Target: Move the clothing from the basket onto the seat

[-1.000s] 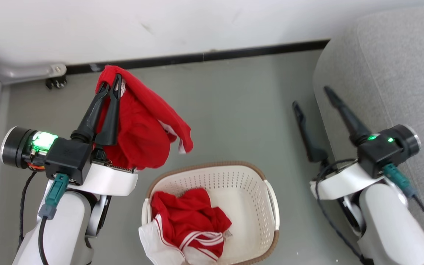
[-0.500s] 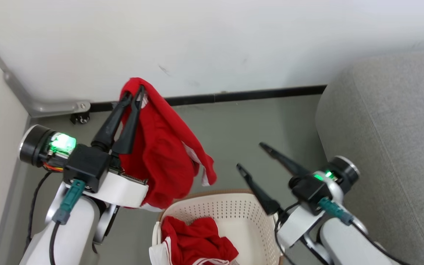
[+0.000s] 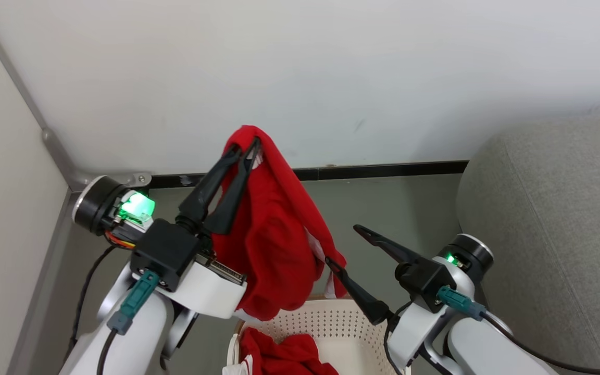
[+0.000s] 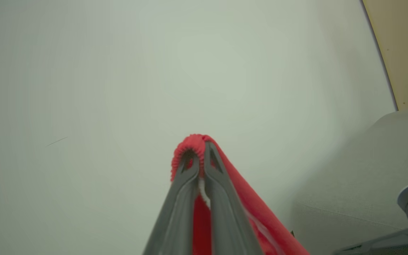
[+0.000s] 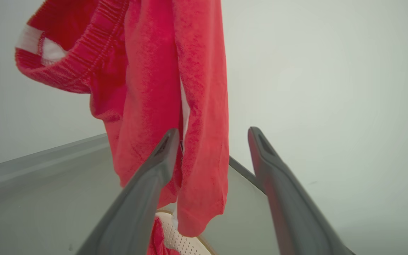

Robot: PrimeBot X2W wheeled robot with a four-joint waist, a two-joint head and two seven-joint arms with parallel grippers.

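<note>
My left gripper (image 3: 247, 146) is shut on a bright red garment (image 3: 274, 245) at its ribbed edge, holding it up before the white wall. The cloth hangs down to the cream basket (image 3: 326, 312), where more red clothing (image 3: 284, 357) lies. The left wrist view shows the left gripper (image 4: 200, 148) pinching the red garment (image 4: 253, 219). My right gripper (image 3: 342, 245) stands open beside the hanging hem. In the right wrist view the right gripper (image 5: 214, 131) has the garment (image 5: 154, 88) hanging just beyond its spread fingers, above the basket (image 5: 182, 241). The grey seat (image 3: 555, 234) is at the right.
A white wall (image 3: 331, 78) with a black skirting strip (image 3: 383, 169) rises close behind the grippers. A side wall (image 3: 3, 208) and a metal corner bracket (image 3: 60, 156) stand at the left. Grey-green floor (image 3: 409, 208) lies between basket and seat.
The head view has shifted upward, so the basket sits lower in it. My right gripper swung left from beside the seat to the hanging garment. The left gripper still holds the garment.
</note>
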